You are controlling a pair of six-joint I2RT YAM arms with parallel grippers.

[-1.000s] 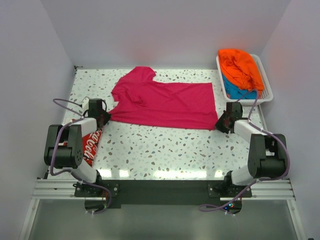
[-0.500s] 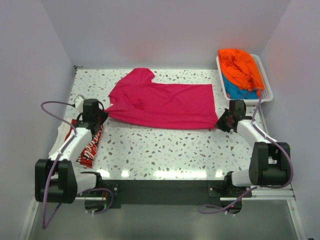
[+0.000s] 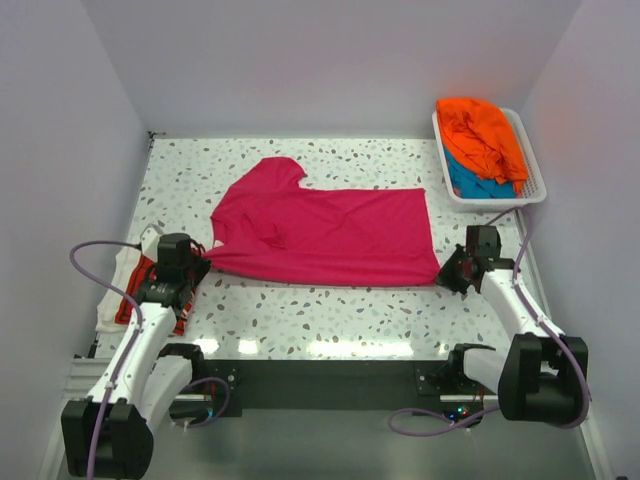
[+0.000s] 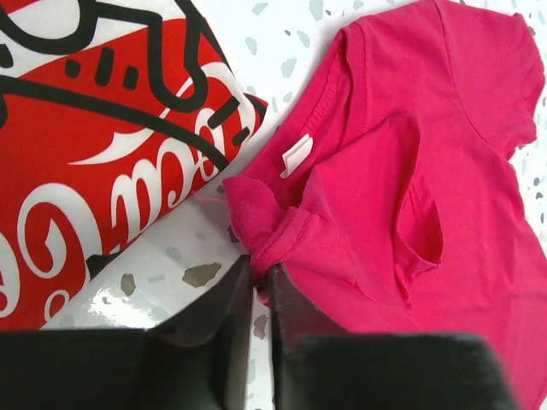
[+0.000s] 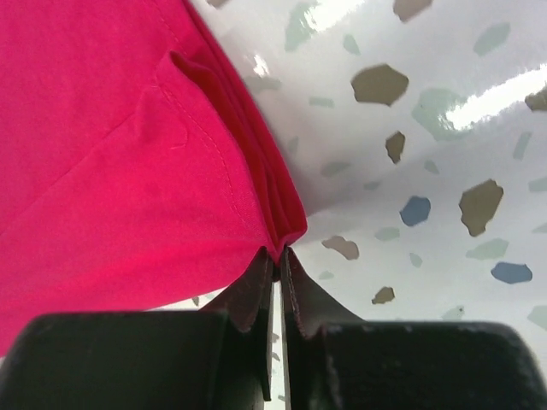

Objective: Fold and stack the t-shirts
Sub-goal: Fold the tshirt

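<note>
Altogether I count four t-shirts: a magenta t-shirt (image 3: 330, 225) spread mid-way across the table (image 3: 330, 305), a red t-shirt (image 4: 94, 171) at its left edge half hidden by my arm, and an orange t-shirt (image 3: 480, 130) covering most of a teal t-shirt (image 3: 468, 183) in the far-right-corner basket (image 3: 536, 190). My left gripper (image 4: 259, 269) and right gripper (image 5: 278, 256) each pinch the magenta one's near edge.
</note>
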